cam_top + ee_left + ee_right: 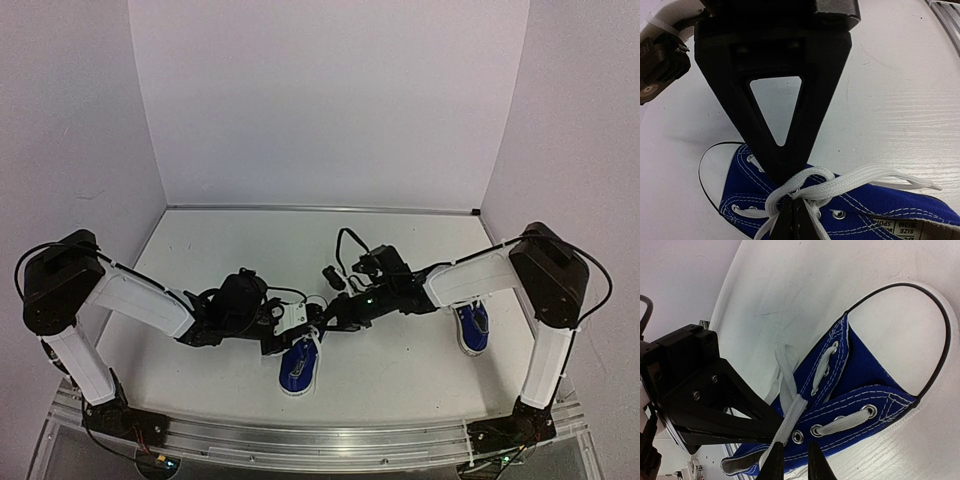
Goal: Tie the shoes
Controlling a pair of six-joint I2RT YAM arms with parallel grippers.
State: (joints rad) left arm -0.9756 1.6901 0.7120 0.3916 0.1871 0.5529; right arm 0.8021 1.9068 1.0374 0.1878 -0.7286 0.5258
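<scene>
One blue canvas shoe [298,368] lies between the two arms, its white toe cap toward the near edge. My left gripper [788,194] is shut on its white lace [855,181] just above the eyelets, where the lace strands cross; a flat strand runs off to the right over the blue canvas [900,205]. My right gripper [795,442] hovers at the side of the same shoe [865,370]. Its jaws stand slightly apart, with blue canvas showing between them. A lace strand [792,412] runs down to its left fingertip. The other shoe [472,330] lies under the right arm.
White walls close the table [400,240] on three sides. The metal rail [320,440] carrying both arm bases runs along the near edge. The left gripper's black body [705,400] sits close against the right gripper's fingers.
</scene>
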